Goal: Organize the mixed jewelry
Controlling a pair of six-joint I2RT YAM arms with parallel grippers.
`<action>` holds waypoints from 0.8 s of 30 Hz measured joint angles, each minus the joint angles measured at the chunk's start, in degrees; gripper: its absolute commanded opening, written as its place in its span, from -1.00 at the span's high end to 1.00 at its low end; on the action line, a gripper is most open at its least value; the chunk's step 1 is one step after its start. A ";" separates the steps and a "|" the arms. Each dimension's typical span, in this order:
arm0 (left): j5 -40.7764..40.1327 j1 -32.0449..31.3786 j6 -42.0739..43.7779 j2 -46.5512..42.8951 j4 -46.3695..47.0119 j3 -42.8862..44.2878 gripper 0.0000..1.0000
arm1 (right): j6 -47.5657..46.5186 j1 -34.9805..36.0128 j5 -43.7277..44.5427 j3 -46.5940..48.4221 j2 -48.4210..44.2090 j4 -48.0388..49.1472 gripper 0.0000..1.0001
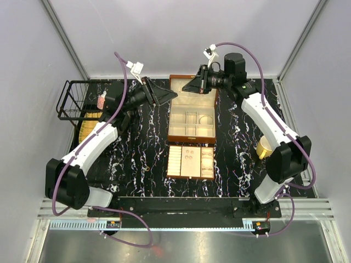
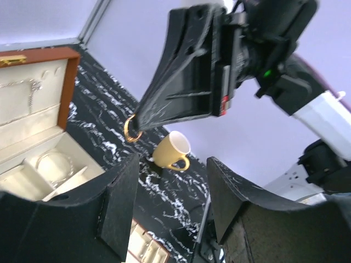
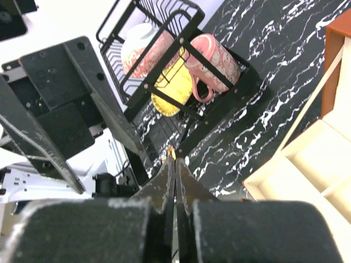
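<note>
My right gripper (image 1: 186, 87) (image 3: 172, 160) is shut on a small gold ring (image 2: 132, 129) (image 3: 171, 153), held in the air over the back left of the open brown jewelry box (image 1: 171, 112). My left gripper (image 1: 164, 96) (image 2: 171, 164) is open and empty, its tips facing the ring from the left, a short gap away. The box holds a pale bangle (image 1: 205, 120) (image 2: 55, 164), and a fine chain (image 2: 33, 85) hangs in its lid. A cream insert tray (image 1: 190, 162) with small pieces lies in front of the box.
A yellow cup (image 1: 265, 148) (image 2: 171, 150) stands at the right by the right arm. A black wire basket (image 1: 77, 101) (image 3: 164, 55) with a pink mug and yellow items stands at the back left. Grey walls close in the table.
</note>
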 measured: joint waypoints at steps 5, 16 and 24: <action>0.31 0.00 -5.31 0.79 6.56 -0.24 -0.10 | 3.41 0.00 -0.04 -2.38 -0.02 2.97 1.00; -0.17 0.00 -6.38 1.86 7.54 -0.24 -0.06 | 8.22 0.00 -1.70 -3.82 -1.49 7.85 1.00; -0.35 0.00 -6.34 2.60 6.49 -0.24 0.01 | 10.27 0.00 -2.58 -4.31 -1.62 10.47 1.00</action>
